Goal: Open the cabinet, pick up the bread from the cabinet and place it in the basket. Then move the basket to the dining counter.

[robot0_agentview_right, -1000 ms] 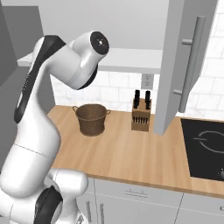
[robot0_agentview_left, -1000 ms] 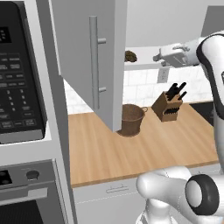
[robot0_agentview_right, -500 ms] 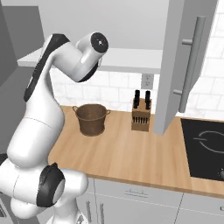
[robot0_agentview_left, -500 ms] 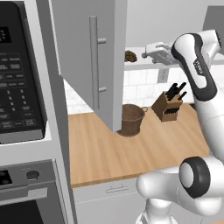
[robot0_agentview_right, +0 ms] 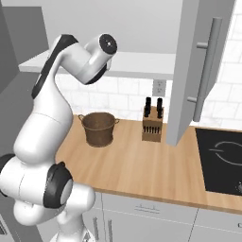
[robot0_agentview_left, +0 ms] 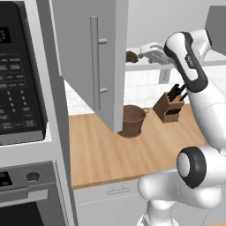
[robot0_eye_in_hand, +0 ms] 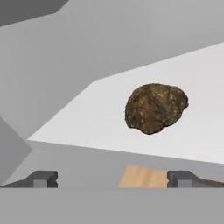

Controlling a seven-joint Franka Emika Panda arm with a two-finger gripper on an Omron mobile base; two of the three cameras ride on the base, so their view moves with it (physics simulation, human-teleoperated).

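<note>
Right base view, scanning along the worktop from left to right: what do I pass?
basket → knife block → open cabinet door hanging over the worktop → black cooktop.

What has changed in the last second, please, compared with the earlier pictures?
The arm swung left, bringing the tool up to the cabinet shelf, toward the bread. Its fingers are apart and hold nothing. The bread, the basket and the knife block stayed in place.
</note>
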